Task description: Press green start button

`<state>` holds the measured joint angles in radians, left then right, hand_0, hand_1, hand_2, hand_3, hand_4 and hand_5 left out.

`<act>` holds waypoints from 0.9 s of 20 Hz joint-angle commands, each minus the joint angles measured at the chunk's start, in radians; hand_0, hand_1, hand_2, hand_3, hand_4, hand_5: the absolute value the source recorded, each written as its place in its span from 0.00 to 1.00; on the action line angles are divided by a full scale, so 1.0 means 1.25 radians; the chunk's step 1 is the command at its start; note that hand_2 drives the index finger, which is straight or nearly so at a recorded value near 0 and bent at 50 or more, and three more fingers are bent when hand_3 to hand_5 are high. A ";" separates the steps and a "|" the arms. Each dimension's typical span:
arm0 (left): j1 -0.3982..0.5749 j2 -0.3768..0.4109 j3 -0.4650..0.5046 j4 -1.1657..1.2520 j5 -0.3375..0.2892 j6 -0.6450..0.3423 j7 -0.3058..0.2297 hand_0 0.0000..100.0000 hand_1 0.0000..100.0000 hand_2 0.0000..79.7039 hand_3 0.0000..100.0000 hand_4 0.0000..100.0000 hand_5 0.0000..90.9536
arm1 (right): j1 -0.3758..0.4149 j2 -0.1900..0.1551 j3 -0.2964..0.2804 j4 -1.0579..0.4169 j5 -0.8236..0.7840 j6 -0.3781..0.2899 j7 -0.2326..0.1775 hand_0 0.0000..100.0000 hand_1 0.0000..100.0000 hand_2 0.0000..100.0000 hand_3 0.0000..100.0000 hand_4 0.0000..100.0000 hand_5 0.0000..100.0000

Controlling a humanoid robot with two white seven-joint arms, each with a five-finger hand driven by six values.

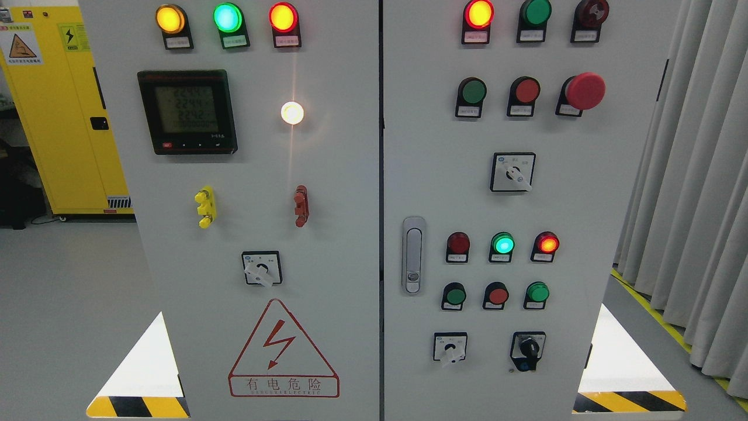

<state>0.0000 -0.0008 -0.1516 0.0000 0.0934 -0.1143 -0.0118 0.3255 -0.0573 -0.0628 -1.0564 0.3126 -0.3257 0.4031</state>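
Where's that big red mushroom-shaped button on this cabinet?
In the head view, the big red mushroom button sits on the right door's upper right, just right of a flat red button.

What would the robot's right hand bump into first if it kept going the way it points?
Cannot say: neither hand shows in this head view, so no direction can be read. Only the cabinet door with its green push button fills the view ahead.

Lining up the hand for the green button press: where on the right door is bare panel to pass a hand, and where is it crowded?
Bare: between the rotary switch and the lit lamp row, and left of the upper green button. Crowded: the lower button row under the lamps. No hand in view.
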 commanded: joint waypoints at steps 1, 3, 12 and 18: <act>-0.022 -0.050 0.000 -0.021 0.000 -0.001 0.000 0.12 0.56 0.00 0.00 0.00 0.00 | 0.022 -0.001 0.058 -0.351 0.058 -0.039 0.005 0.17 0.42 0.00 0.22 0.18 0.06; -0.022 -0.059 0.000 -0.021 0.000 -0.001 0.000 0.12 0.56 0.00 0.00 0.00 0.00 | 0.022 -0.001 0.058 -0.416 0.097 -0.054 0.008 0.17 0.43 0.00 0.24 0.21 0.09; -0.022 -0.084 -0.001 -0.022 -0.001 -0.001 0.000 0.12 0.56 0.00 0.00 0.00 0.00 | -0.006 -0.001 0.069 -0.562 0.271 -0.189 -0.001 0.16 0.45 0.00 0.31 0.28 0.20; -0.022 -0.084 -0.003 -0.022 -0.001 -0.001 0.000 0.12 0.56 0.00 0.00 0.00 0.00 | -0.068 0.002 0.064 -0.637 0.317 -0.205 -0.050 0.18 0.49 0.00 0.45 0.47 0.36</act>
<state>0.0000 -0.0784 -0.1528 0.0000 0.0927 -0.1144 -0.0118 0.3017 -0.0583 -0.0125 -1.6121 0.6236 -0.5663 0.3835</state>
